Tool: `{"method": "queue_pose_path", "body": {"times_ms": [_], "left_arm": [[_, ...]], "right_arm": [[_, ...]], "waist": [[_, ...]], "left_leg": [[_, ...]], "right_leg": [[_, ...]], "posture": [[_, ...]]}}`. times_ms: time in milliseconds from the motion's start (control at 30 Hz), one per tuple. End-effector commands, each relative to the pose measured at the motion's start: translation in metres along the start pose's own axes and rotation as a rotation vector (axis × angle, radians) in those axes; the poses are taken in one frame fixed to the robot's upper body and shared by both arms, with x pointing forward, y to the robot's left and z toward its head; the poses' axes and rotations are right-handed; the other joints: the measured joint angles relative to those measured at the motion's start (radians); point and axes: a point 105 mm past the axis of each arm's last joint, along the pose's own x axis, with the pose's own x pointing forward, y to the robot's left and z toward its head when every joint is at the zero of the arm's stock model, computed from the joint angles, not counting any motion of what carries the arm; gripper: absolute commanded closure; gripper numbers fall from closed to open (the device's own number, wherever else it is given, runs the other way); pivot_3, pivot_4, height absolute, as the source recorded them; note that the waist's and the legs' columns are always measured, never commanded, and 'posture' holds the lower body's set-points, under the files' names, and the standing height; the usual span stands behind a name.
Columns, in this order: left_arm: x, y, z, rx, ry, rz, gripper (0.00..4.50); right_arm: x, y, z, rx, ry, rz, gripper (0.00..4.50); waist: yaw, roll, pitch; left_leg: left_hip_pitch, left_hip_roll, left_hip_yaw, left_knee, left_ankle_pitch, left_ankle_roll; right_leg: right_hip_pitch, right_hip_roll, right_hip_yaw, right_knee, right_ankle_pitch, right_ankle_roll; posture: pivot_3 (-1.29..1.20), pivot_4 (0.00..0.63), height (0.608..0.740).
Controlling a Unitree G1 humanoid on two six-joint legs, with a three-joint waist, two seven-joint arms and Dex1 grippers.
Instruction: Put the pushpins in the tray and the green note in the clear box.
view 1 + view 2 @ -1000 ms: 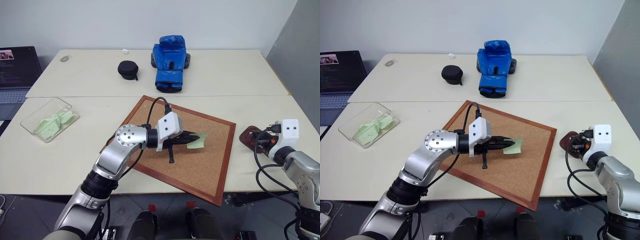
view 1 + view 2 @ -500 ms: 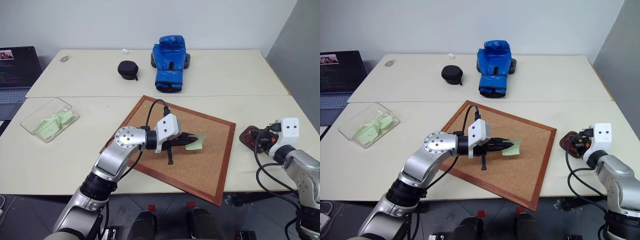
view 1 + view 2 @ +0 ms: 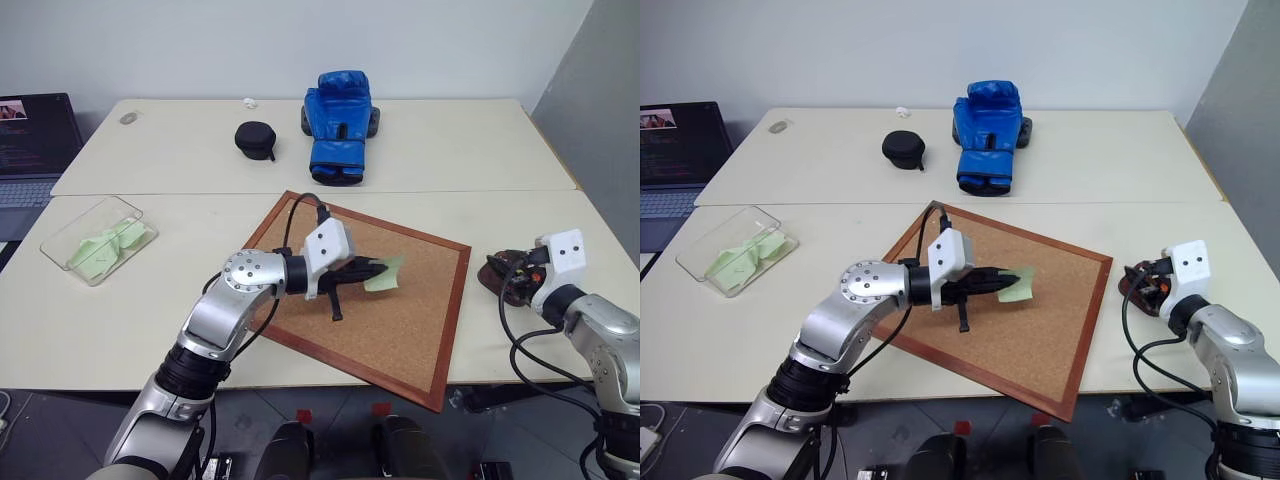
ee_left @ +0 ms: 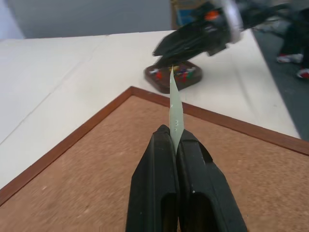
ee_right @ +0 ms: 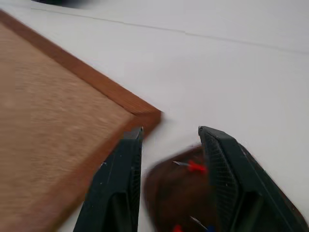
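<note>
My left gripper (image 3: 370, 270) is shut on the edge of the pale green note (image 3: 386, 273) and holds it edge-up just above the corkboard (image 3: 405, 325). In the left wrist view the green note (image 4: 175, 101) rises from between the closed fingers (image 4: 159, 159). The small dark brown tray (image 3: 495, 270) sits on the table right of the board, with red and blue pushpins (image 5: 194, 167) inside. My right gripper (image 5: 170, 131) hangs open over the tray (image 5: 166, 193) with nothing between its fingers. The clear box (image 3: 60, 240), far left, holds other green notes.
A blue boxing glove (image 3: 338, 125) and a black round zip case (image 3: 256, 140) lie on the far table. A laptop (image 3: 30, 140) stands at the far left. The corkboard's raised wooden frame (image 5: 116, 99) passes close to the tray.
My left gripper has carried the green note a little to the left over the corkboard. My right gripper has shifted left and slightly up over the tray.
</note>
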Motion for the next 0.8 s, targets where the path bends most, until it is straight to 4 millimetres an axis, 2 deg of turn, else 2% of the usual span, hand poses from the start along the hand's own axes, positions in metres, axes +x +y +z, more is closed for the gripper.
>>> {"method": "queue_pose_path", "body": {"times_ms": [33,133,200,233,300,400,467,567,700,800], "left_arm": [[-0.043,0.051,0.019,-0.049,-0.046,0.295,4.50],[-0.076,0.071,0.015,-0.079,-0.017,0.472,4.50],[-0.102,0.086,0.007,-0.092,0.022,0.635,4.50],[-0.119,0.095,0.003,-0.097,0.044,0.739,4.50],[-0.159,0.110,-0.007,-0.109,0.088,0.967,4.50],[-0.218,0.121,-0.018,-0.104,0.164,1.275,4.50],[-0.253,0.124,-0.023,-0.100,0.205,1.437,4.50],[-0.273,0.127,-0.026,-0.101,0.214,1.528,4.50],[-0.305,0.139,-0.026,-0.130,0.173,1.702,4.50],[-0.313,0.147,-0.035,-0.173,0.150,1.735,4.50]], "right_arm": [[-0.003,0.063,0.060,-0.048,-0.168,0.355,2.56],[-0.003,0.089,0.081,-0.052,-0.219,0.500,2.16],[-0.002,0.103,0.091,-0.063,-0.240,0.575,1.59],[-0.001,0.110,0.096,-0.072,-0.253,0.612,1.51],[0.000,0.123,0.105,-0.080,-0.276,0.681,0.98],[0.005,0.134,0.110,-0.088,-0.293,0.742,0.34],[0.008,0.141,0.108,-0.083,-0.287,0.781,0.08],[0.010,0.145,0.104,-0.077,-0.279,0.812,0.08],[0.014,0.149,0.109,-0.078,-0.306,0.829,0.08],[0.014,0.150,0.110,-0.074,-0.313,0.835,0.08]], "waist": [[-0.003,0.000,0.000],[-0.003,0.000,0.000],[-0.002,0.000,0.000],[-0.002,0.000,0.000],[0.002,-0.001,0.000],[0.004,-0.001,0.000],[0.005,-0.001,0.000],[0.006,-0.002,0.000],[0.015,-0.003,0.000],[0.014,-0.004,-0.001]], "left_leg": [[0.000,0.000,-0.001,0.000,0.000,0.000],[0.001,0.000,-0.003,0.000,0.000,0.000],[0.002,0.000,-0.004,0.000,0.000,0.000],[0.002,0.000,-0.005,0.000,0.000,0.000],[0.001,0.000,-0.006,0.000,0.000,0.000],[0.001,0.000,-0.008,0.000,0.000,0.000],[0.000,0.000,-0.008,0.000,0.000,0.000],[0.000,0.000,-0.009,0.000,0.000,0.000],[-0.001,-0.002,-0.009,0.001,0.000,0.000],[-0.002,-0.002,-0.009,0.001,0.000,0.000]], "right_leg": [[0.000,0.000,-0.001,0.000,0.000,0.000],[0.001,0.000,-0.001,0.000,0.000,0.000],[0.001,0.000,0.000,0.000,0.000,0.000],[0.001,0.000,-0.001,0.000,0.000,0.000],[0.001,-0.001,-0.001,-0.001,0.000,0.000],[0.001,-0.001,-0.002,-0.001,0.000,0.000],[0.000,-0.001,-0.002,-0.001,0.000,0.000],[0.000,-0.001,-0.003,-0.001,0.000,0.000],[0.000,-0.003,-0.003,-0.001,0.000,0.000],[-0.001,-0.003,-0.004,-0.001,0.001,0.000]], "posture": [[0.00,0.150,0.740],[0.00,0.150,0.740],[0.00,0.150,0.740],[0.00,0.150,0.740],[0.00,0.150,0.740],[0.00,0.150,0.740],[0.00,0.150,0.740],[0.00,0.150,0.740],[0.00,0.150,0.740],[0.00,0.150,0.740]]}}
